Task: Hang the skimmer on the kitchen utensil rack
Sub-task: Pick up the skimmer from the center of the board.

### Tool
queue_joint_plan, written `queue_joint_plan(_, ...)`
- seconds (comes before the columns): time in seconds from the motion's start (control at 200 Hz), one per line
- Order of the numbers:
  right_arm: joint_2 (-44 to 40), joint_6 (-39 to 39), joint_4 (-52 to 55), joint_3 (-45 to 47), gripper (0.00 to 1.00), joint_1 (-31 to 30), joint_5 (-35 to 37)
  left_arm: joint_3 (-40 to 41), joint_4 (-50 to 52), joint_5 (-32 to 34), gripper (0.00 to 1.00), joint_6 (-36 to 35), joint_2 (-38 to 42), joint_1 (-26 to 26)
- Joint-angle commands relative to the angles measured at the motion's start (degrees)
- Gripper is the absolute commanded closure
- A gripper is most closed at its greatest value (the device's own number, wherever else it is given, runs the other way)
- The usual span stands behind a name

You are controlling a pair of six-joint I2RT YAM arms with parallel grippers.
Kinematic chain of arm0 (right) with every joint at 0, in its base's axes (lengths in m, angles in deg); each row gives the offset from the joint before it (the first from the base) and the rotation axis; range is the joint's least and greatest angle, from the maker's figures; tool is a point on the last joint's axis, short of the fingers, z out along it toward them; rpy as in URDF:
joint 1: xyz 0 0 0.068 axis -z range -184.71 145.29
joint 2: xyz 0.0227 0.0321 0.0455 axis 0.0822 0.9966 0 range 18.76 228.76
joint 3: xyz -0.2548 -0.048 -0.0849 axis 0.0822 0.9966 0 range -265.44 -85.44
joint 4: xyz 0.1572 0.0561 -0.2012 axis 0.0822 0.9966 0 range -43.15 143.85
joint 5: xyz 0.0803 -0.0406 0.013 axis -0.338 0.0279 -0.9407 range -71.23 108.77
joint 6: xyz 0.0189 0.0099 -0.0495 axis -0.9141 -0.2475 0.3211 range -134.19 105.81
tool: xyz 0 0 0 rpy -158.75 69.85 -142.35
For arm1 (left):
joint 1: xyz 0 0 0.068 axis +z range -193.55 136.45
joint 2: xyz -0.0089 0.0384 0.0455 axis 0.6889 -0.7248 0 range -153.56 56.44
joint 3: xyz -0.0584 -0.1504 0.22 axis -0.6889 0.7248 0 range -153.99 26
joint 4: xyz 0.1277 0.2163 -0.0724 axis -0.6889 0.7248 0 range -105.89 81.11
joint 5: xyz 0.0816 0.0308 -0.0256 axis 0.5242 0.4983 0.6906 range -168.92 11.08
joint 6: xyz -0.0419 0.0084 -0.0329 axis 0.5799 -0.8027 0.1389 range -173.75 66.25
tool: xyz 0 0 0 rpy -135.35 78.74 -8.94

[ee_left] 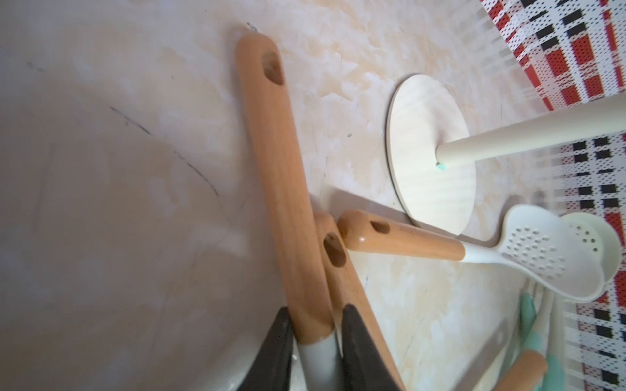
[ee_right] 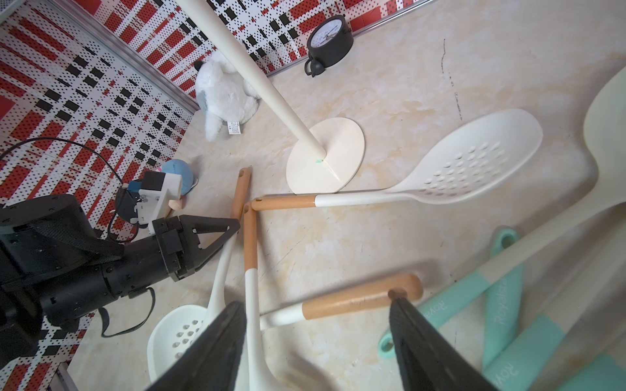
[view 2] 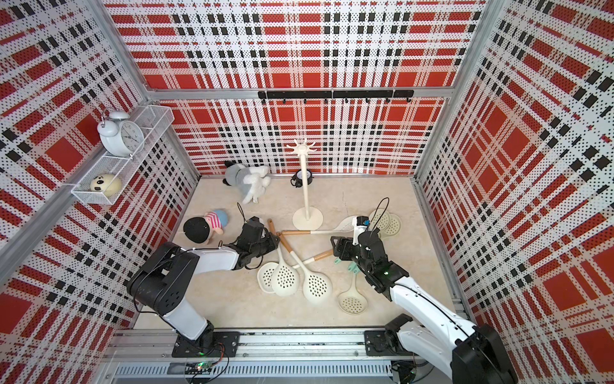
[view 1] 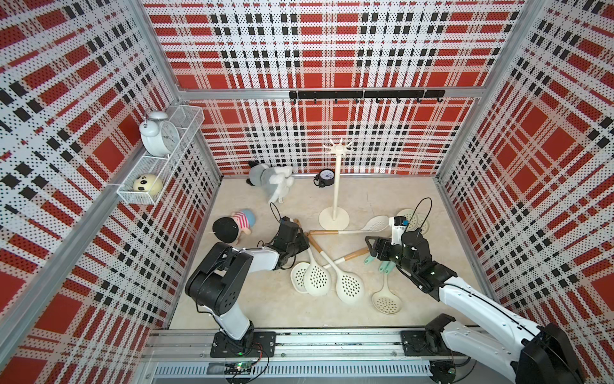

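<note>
Several cream skimmers lie on the beige floor. My left gripper [ee_left: 316, 315] is shut on one skimmer [ee_left: 281, 176] where its wooden handle meets the white stem. A black finger presses each side. In both top views that gripper [view 1: 305, 237] [view 2: 275, 237] sits low on the floor, and the held skimmer's head [view 1: 297, 276] lies near the front. My right gripper [ee_right: 318, 325] [view 1: 368, 247] is open, hovering well above the floor near another skimmer's wooden handle [ee_right: 359, 299], holding nothing. The kitchen utensil rack [view 1: 336, 186] [view 2: 305, 186] stands upright behind the skimmers, its pronged crown [view 1: 338, 148] bare.
More skimmers [view 1: 349, 286] [view 1: 377, 224] cross near the rack's base [view 1: 334, 217]. Teal-handled ones [view 1: 387, 301] lie by the right arm. A doll [view 1: 232, 226], a grey plush [view 1: 272, 178] and a black clock [view 1: 325, 178] sit at the back. A black hook rail [view 1: 365, 94] is on the wall.
</note>
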Motion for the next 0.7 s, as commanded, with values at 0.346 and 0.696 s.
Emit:
queue_joint_plan(0.346,-8.33,-0.67,1.69,2.38,0.30,-0.21,3.80,2.94,-1.81,-5.07,1.00,-6.41,19.21,5.42)
queue_joint_plan(0.696,-3.96,-5.63,-29.69,2.47,0.12,-0.17,-28.04,-7.48,1.85,-14.45,1.00,-28.11,34.57,-3.61)
